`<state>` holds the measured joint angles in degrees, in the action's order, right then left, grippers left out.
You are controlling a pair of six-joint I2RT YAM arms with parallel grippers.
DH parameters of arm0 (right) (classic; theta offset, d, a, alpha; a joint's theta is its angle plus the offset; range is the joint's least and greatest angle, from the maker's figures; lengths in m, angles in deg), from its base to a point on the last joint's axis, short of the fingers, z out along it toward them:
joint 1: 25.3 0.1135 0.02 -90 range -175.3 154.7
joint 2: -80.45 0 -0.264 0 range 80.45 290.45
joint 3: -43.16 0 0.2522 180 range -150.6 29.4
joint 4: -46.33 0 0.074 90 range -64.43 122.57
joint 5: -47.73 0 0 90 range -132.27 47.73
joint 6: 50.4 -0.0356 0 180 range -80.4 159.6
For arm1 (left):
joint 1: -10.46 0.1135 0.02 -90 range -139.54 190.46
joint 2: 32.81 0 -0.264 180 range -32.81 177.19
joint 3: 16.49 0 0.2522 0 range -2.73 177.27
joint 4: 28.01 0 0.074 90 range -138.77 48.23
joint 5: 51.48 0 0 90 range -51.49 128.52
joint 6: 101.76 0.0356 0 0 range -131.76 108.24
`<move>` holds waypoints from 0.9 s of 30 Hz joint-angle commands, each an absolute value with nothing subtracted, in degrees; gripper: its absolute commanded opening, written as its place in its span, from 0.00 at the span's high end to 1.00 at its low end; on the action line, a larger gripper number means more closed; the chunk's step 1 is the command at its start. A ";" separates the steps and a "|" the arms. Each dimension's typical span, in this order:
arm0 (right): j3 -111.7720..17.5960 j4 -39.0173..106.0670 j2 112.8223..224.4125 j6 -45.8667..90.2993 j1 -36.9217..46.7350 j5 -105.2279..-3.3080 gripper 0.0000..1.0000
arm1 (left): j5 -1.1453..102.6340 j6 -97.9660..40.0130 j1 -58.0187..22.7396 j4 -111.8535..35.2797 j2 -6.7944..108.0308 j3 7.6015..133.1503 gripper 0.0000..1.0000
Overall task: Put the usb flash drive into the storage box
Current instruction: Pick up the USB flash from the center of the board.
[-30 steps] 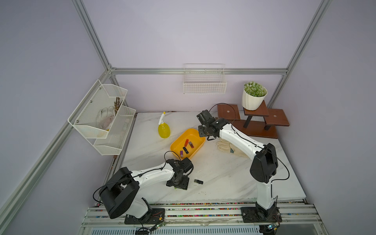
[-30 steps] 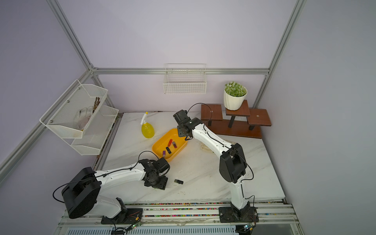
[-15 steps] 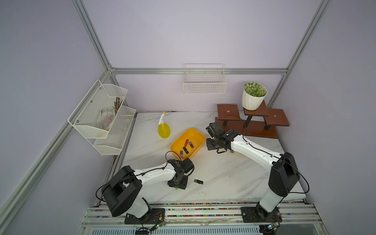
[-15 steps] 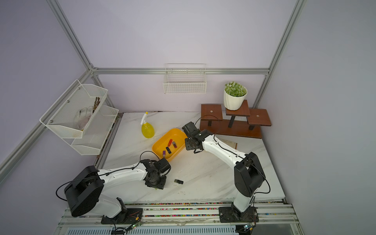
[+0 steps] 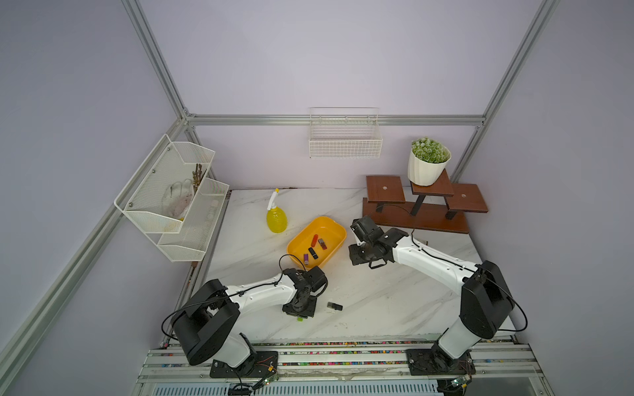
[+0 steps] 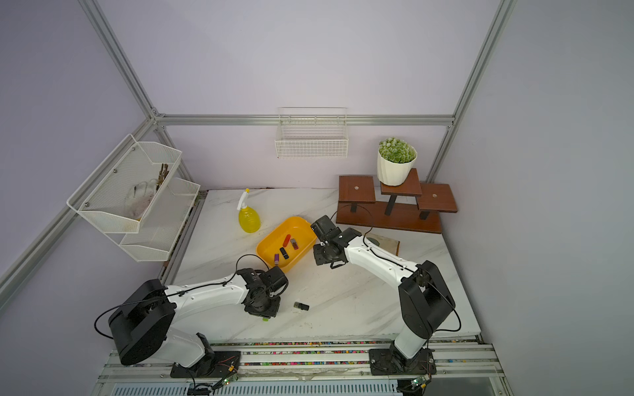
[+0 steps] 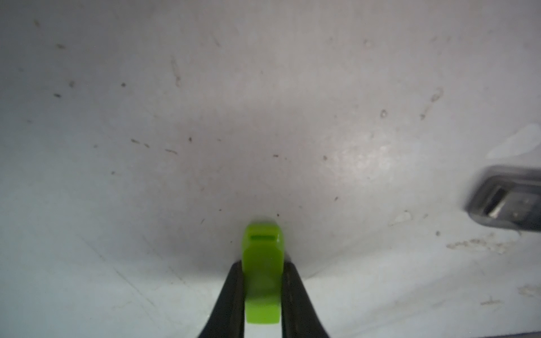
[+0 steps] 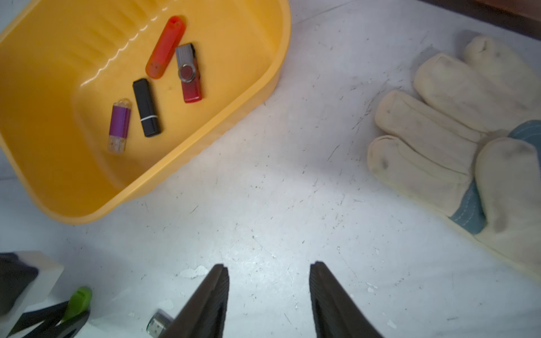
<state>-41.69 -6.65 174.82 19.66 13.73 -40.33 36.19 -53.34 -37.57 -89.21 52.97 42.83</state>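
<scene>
Left wrist view has the green flash drive (image 7: pixel 262 275) clamped between the two black fingers of the left gripper (image 7: pixel 262 264), jaws narrow and pressed against its sides, the far end of the drive poking out past the fingertips. That end sits right at the white marble table (image 7: pixel 146 117); whether it touches the surface I cannot tell. In both top views this drive (image 5: pixel 300 319) (image 6: pixel 265 319) shows as a small green speck under the left gripper, near the front edge of the table, left of the middle.

Just beside it, toward the right along the same front edge, a grey flash drive (image 5: pixel 334 306) lies flat and apart from the gripper.

Further back, about mid-table, stands the yellow storage box (image 5: pixel 298 243), set at an angle to the edges. Inside it lie four drives: an orange one (image 8: pixel 166 46), a red one with a grey swivel cover (image 8: pixel 188 73), a black one (image 8: pixel 146 106) and a purple one (image 8: pixel 119 124).

The right gripper (image 8: pixel 269 266) hangs over bare table just to the right of the box, jaws partly apart with nothing between them. A pale work glove (image 8: pixel 453 131) lies beyond it, toward the right edge.

A yellow spray bottle (image 5: pixel 276 219) stands behind the box toward the back edge, and a brown wooden stand (image 5: pixel 417 216) with a white plant pot (image 5: pixel 427 168) fills the back right corner.
</scene>
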 commanded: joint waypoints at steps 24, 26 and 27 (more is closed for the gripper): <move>-34.19 -1.92 175.64 27.69 26.56 -47.26 0.45 | 30.61 -38.12 -11.00 -111.93 54.17 79.93 1.00; -34.88 -2.17 176.61 28.33 27.75 -46.78 0.45 | 30.73 -37.22 -9.36 -111.93 54.81 81.47 1.00; -35.37 -2.48 177.08 28.59 28.15 -46.75 0.45 | 30.80 -37.08 -8.78 -111.93 54.91 81.88 1.00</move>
<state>-33.91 -1.51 175.72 26.45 27.13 -47.96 30.79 -40.33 -10.23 -110.43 54.17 79.70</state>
